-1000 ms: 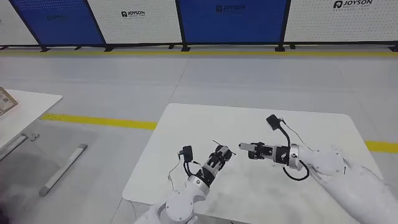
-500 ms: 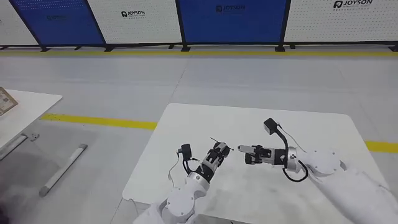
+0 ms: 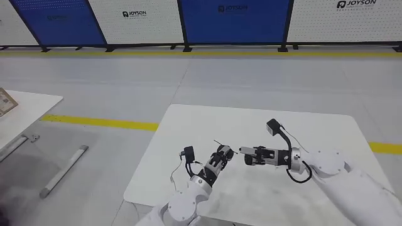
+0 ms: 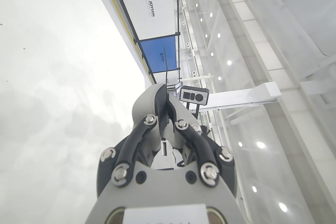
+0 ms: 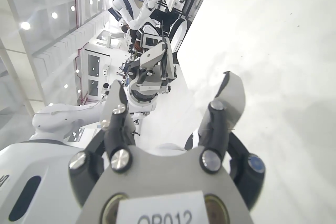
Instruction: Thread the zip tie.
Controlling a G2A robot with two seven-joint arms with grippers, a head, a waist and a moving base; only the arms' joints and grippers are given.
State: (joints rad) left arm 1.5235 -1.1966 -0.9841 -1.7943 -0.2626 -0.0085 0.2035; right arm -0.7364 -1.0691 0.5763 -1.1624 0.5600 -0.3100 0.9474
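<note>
The table [image 5: 262, 25] top is presented as a white, smooth, matt surface with faint dark specks. The zip tie [image 4: 166, 62] is seen as thin black plastic. On the left gripper [image 4: 164, 89] and right gripper [image 5: 175, 82], matt grey fingers [image 5: 233, 93], black plastic-looking links [image 5: 218, 128] and bright, polished metal screw heads [image 5: 119, 156] are fitted.

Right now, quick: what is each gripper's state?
Left gripper: closed on the zip tie, whose thin tail sticks out past the tips.
Right gripper: open, holding nothing.
</note>
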